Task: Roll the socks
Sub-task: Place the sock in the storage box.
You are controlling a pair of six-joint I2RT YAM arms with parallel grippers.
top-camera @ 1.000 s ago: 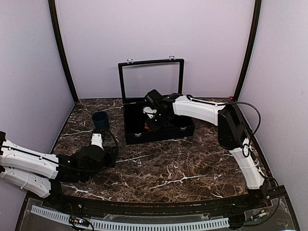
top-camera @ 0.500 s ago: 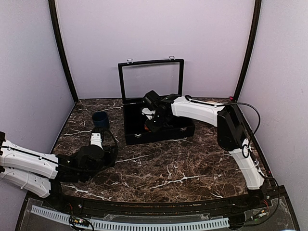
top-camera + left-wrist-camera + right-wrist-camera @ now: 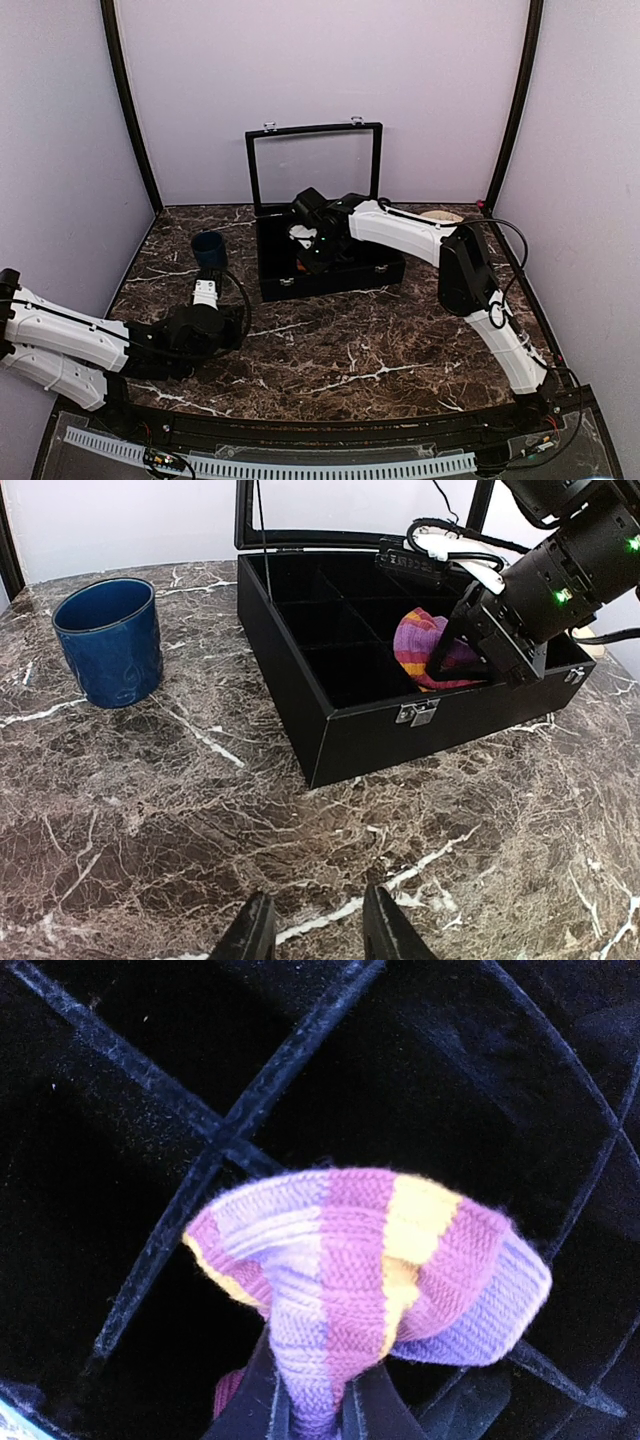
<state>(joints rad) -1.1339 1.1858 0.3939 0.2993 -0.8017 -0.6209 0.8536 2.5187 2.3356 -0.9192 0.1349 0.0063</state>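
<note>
A knitted sock with maroon, purple and yellow-orange bands hangs bunched over the dividers inside the black box. My right gripper is shut on its lower fold. The left wrist view shows the same sock in a right-hand compartment, with the right gripper reaching into the box from the right. From above, only an orange bit of the sock shows under the right gripper. My left gripper is open low over the marble, well short of the box, with nothing between its fingers.
The box stands at the back centre with its glass lid upright. A dark blue cup stands left of the box, also in the left wrist view. Walls close in the table on three sides.
The right arm has shifted a little to the left and back over the box, still holding the sock. The left arm has barely moved.
</note>
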